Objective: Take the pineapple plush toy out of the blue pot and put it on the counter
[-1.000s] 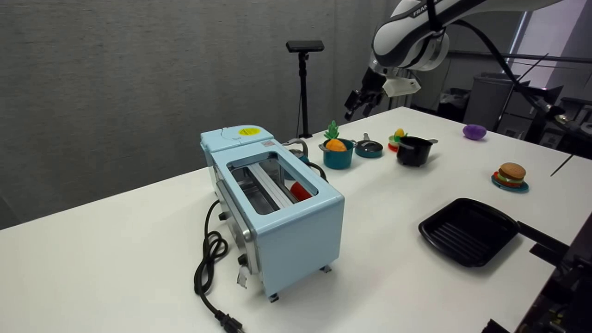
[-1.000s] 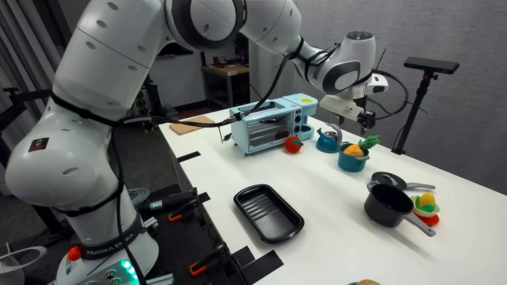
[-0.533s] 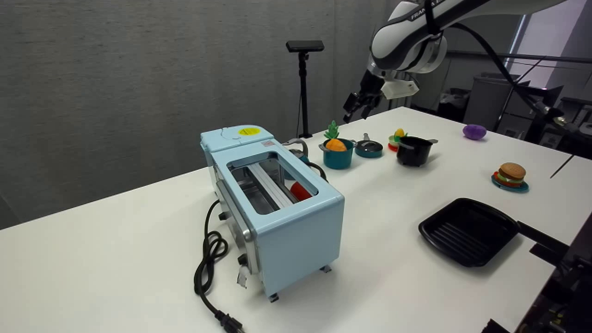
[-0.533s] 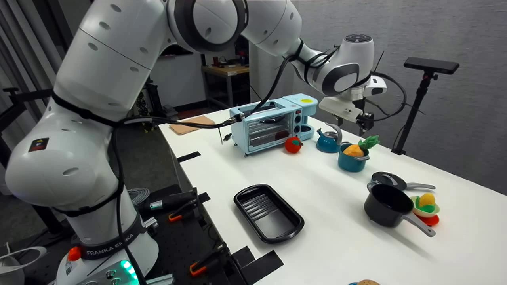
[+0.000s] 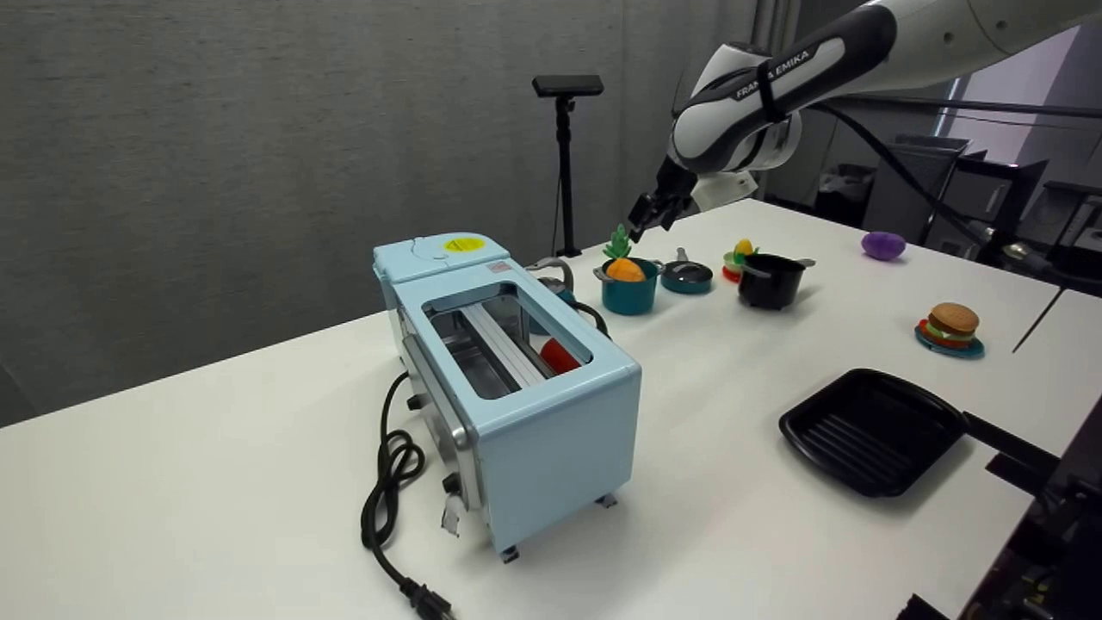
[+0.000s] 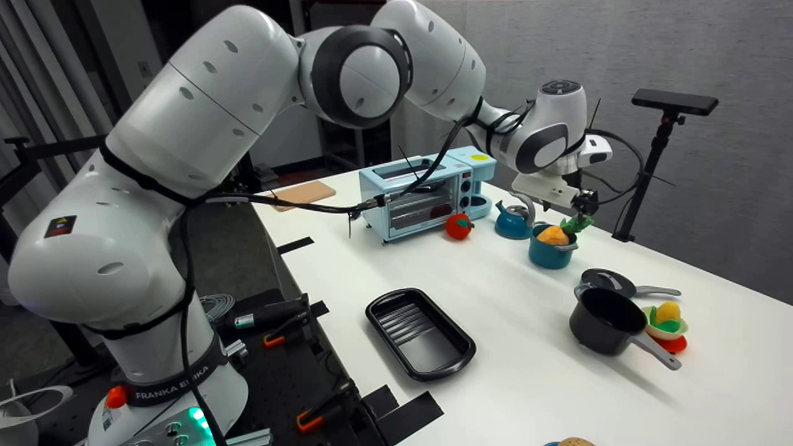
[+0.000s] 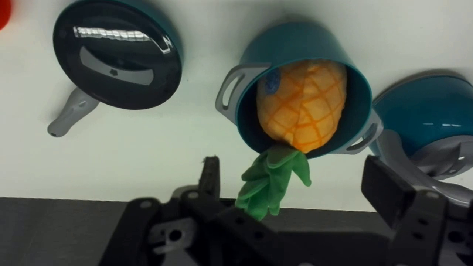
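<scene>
Pineapple plush toy [image 7: 301,105]: cloth, soft-looking, matt, leaves included.
Blue pot [image 7: 292,44]: smooth, plastic-looking, satin sheen; grips duller.
Lidded pan [image 7: 129,51]: smooth lid, highly glossy.
Kettle [image 7: 428,111]: smooth body, glossy.
Black saucepan [image 6: 604,328]: smooth, low sheen.
Black ribbed pan [image 6: 424,347]: ridged floor, glossy rim.
Toaster oven [image 5: 560,448]: smooth coated shell, soft gloss; door clear, glass-like.
Counter [image 5: 215,482]: smooth, faint sheen.
Grey backdrop [image 5: 258,189]: cloth-like, finely rough, matt.
Tan board [image 6: 305,194]: matt; wood or card, cannot tell.
Gripper [image 7: 292,173]: mainly matt.
Robot arm [image 6: 446,68]: smooth, plastic-looking casing, semi-gloss.
</scene>
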Robot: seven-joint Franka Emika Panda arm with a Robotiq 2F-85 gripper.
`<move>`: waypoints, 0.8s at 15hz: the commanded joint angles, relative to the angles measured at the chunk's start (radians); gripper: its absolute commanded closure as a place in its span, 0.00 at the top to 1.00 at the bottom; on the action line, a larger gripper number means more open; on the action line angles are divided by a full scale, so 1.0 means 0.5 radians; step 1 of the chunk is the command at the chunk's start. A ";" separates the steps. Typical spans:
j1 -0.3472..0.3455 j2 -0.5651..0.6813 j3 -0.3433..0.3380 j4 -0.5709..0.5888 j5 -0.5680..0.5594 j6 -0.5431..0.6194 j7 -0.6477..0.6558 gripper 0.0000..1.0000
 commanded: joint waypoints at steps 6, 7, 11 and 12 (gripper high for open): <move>-0.004 0.615 0.029 0.896 -0.058 0.027 0.127 1.00; -0.008 0.661 0.033 0.967 -0.054 0.020 0.137 1.00; -0.007 0.779 0.054 1.151 -0.044 0.001 0.159 0.75; -0.007 0.799 0.063 1.182 -0.042 -0.007 0.156 0.74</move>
